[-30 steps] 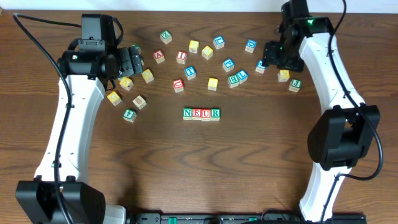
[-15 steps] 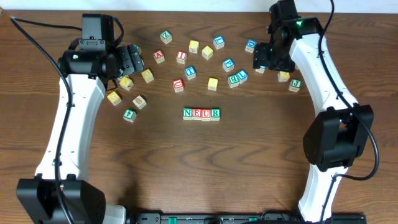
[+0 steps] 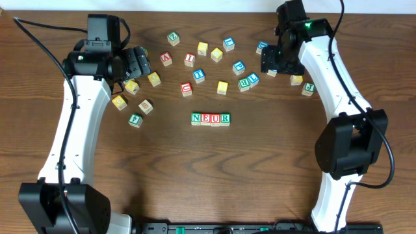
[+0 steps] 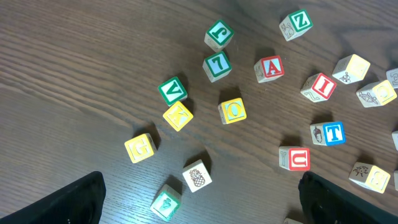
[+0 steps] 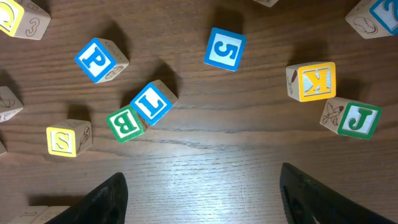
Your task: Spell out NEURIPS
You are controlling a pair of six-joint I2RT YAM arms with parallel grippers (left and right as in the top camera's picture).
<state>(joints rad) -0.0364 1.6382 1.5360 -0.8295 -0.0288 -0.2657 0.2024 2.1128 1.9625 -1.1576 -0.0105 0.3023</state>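
NEUR row (image 3: 210, 118) sits at centre of the table (image 3: 260, 169). Right gripper (image 5: 202, 196) partly open, empty, near P (image 5: 99, 59), blue I (image 5: 151, 102) and S (image 5: 65, 138). Left gripper (image 4: 199, 199) spread wide, holding nothing.

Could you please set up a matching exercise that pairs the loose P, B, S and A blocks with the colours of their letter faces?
Blocks:
1. P block
2. B block
3. S block
4. A block

Face colours:
a. red
b. yellow
c. blue
d. green

Right pairs: 1-c, 2-d, 3-b, 4-a.
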